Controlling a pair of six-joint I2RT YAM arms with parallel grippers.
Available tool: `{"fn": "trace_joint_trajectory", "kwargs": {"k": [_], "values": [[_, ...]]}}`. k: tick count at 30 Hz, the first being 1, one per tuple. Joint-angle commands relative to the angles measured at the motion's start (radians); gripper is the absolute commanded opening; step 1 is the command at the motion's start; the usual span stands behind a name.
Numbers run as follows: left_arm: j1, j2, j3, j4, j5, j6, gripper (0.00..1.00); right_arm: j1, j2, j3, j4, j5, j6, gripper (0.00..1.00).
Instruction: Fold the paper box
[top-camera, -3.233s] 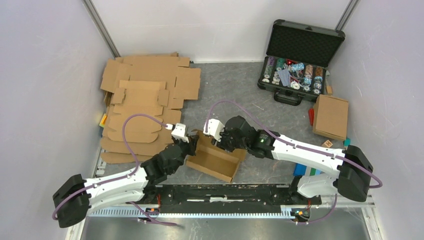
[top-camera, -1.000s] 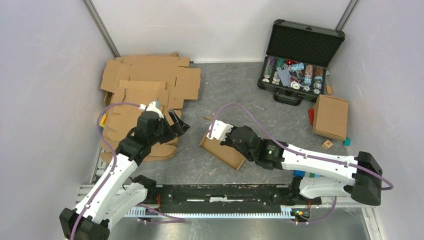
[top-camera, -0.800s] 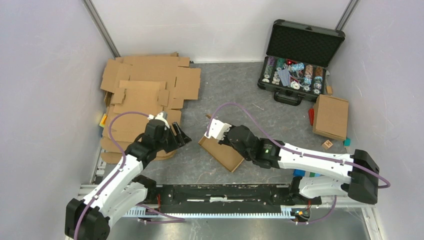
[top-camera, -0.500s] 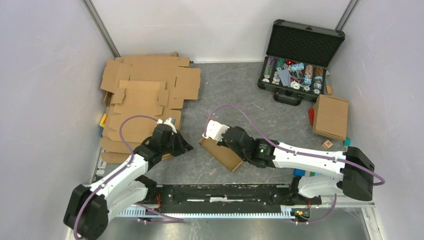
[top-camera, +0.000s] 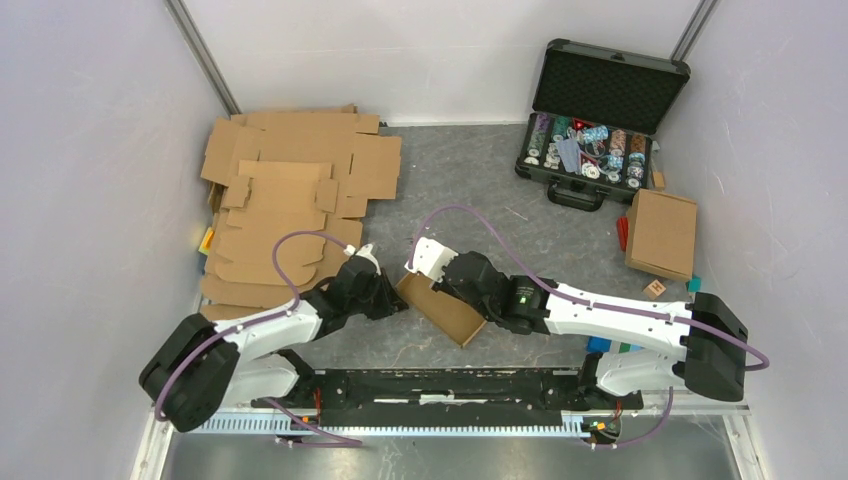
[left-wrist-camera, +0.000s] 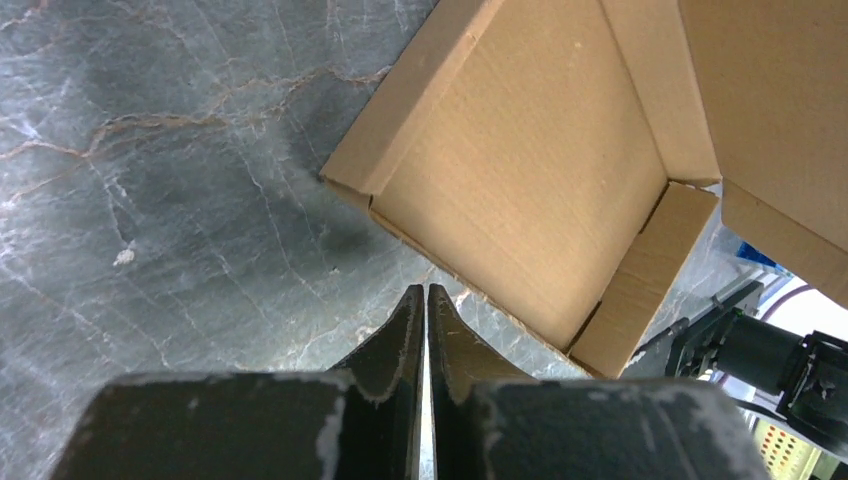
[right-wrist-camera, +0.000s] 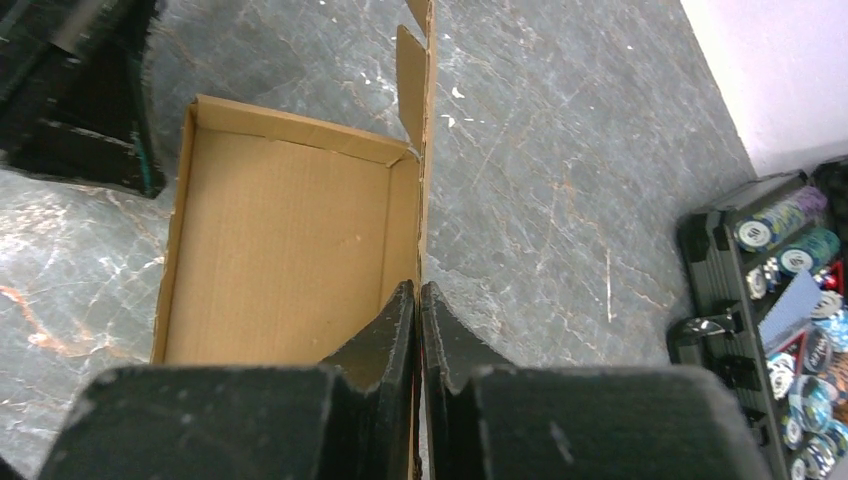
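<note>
Grey veined tabletop (top-camera: 470, 195); white walls (top-camera: 440, 50); paper box (top-camera: 445, 312) centre, cardboard stack (top-camera: 290, 190) left.

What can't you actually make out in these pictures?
- Top view: markings on the chips in the case, too small.
- Right wrist view: the tall flap of the box, cut off by the top edge.
- Right wrist view: the left arm, only a dark blur.
- Top view: a blue thing, half hidden under the right arm.

Bare worktop (top-camera: 460, 190) is found beyond the box (top-camera: 443, 310); the left side is blocked by flat cardboard (top-camera: 290, 190).
</note>
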Motion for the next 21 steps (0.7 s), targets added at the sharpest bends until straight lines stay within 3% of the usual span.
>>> {"fn": "trace_joint_trajectory", "kwargs": {"k": [1,12,21], "values": [[-0.011,0.063,0.005,0.127,-0.028,-0.041,0.09,0.001,0.005,0.041,0.016,-0.093,0.046,0.1],[-0.028,0.179,0.044,0.217,-0.034,-0.046,0.09,0.001,0.035,0.061,0.036,-0.226,0.093,0.0],[-0.033,0.188,0.063,0.217,-0.065,-0.05,0.09,-0.011,0.061,0.068,0.058,-0.286,0.149,0.0]]}}
